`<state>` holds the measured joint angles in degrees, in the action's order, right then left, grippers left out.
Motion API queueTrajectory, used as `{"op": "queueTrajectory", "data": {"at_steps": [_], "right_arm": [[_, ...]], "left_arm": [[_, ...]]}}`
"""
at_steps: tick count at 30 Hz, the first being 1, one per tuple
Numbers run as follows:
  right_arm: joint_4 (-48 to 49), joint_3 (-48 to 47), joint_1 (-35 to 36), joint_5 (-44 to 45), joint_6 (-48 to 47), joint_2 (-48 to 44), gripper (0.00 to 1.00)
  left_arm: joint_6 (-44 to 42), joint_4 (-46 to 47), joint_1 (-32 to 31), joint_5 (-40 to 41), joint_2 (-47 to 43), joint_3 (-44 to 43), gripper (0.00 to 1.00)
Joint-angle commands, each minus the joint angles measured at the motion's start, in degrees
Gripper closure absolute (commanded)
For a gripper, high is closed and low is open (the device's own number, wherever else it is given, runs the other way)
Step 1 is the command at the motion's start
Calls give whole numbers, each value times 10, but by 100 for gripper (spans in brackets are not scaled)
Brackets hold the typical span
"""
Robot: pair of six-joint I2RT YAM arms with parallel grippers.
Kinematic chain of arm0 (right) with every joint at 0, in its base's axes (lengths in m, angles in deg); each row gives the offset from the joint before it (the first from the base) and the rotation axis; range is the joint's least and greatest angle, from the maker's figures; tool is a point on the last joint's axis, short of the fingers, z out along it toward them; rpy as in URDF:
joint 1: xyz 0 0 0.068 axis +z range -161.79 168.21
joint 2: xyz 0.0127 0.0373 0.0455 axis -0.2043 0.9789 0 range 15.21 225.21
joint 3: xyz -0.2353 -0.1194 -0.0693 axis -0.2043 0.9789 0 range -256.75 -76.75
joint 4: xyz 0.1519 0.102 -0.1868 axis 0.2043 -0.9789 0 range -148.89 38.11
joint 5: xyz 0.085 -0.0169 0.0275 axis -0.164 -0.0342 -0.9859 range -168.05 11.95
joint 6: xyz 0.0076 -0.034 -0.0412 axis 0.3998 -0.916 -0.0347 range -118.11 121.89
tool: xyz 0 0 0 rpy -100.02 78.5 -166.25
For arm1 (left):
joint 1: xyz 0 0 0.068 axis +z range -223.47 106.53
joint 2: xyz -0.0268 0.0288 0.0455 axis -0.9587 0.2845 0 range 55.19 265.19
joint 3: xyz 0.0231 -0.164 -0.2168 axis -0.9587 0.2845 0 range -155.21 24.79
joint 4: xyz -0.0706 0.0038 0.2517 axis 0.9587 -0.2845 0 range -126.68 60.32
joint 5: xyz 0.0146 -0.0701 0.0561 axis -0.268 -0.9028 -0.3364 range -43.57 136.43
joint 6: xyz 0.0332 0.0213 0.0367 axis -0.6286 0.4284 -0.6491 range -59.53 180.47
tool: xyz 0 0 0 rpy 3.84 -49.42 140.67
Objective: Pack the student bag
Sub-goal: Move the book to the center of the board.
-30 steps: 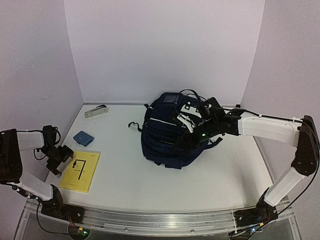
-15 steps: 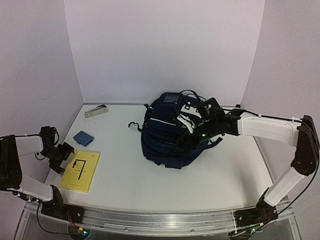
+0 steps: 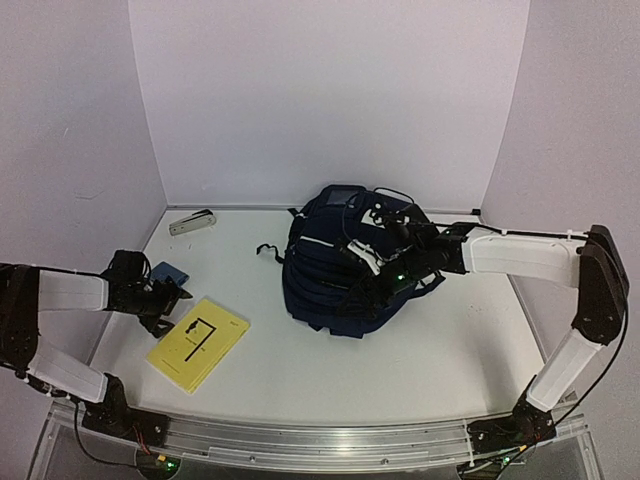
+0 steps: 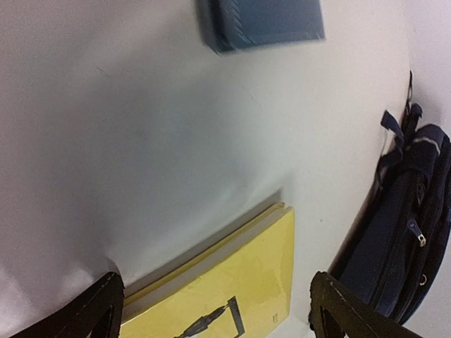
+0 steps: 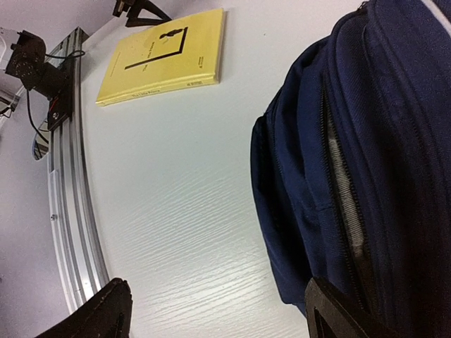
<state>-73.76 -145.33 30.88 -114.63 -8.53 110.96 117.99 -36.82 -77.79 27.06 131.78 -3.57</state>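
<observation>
Aluminium rail (image 3: 320, 440) runs along the near edge of the white table (image 3: 470, 350) and carries both arm bases.

1. Yellow book (image 3: 198, 343): I see it flat on the table near the near-left corner, set diagonally to the edges. Its cover faces up and bears a black line figure.
2. Left gripper (image 3: 172, 305): it sits low by the left edge, at the book's far corner. In the left wrist view the fingers (image 4: 99, 306) stand spread wide, both along the book's long left side. I cannot tell whether either finger touches the book.
3. Small blue case (image 3: 172, 272): it lies flat just beyond the left gripper, close to the left edge, partly hidden by the wrist.
4. Student bag (image 3: 335, 270): the dark navy backpack rests on the middle of the table, toward the far edge. A pale zip line runs across its upper face.
5. Right gripper (image 3: 385, 272): it is over the bag's right side. In the right wrist view its fingers (image 5: 106, 310) are spread, with nothing pinched.
6. Grey oblong object (image 3: 192, 222): it lies at the far-left corner, too small for me to identify.
</observation>
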Motion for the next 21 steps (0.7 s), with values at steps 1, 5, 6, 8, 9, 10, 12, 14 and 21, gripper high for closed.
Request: {"op": "queueTrajectory", "data": {"at_steps": [1, 5, 6, 8, 9, 10, 12, 14, 21], "right_arm": [[7, 24, 28, -35, 9, 26, 19], [24, 52, 74, -19, -17, 53, 24], [27, 52, 86, -16, -22, 60, 25], [30, 41, 111, -8, -29, 82, 28], [31, 31, 121, -4, -31, 93, 29], [31, 17, 134, 3, -34, 106, 30], [31, -6, 151, 15, -38, 128, 31], [34, -30, 163, 18, -36, 152, 32], [104, -94, 202, 62, 28, 243, 41]], "left_arm": [[90, 21, -66, -18, 46, 39, 10], [125, 48, -100, -14, 58, 48, 11], [129, 46, -108, -9, 59, 46, 11], [132, 30, -125, 4, 59, 39, 10], [132, 22, -132, 6, 60, 36, 10], [133, 17, -137, 6, 62, 34, 10], [136, 14, -146, 3, 65, 35, 11], [143, 14, -162, 8, 66, 36, 11], [164, 36, -175, 11, 73, 47, 11]]}}
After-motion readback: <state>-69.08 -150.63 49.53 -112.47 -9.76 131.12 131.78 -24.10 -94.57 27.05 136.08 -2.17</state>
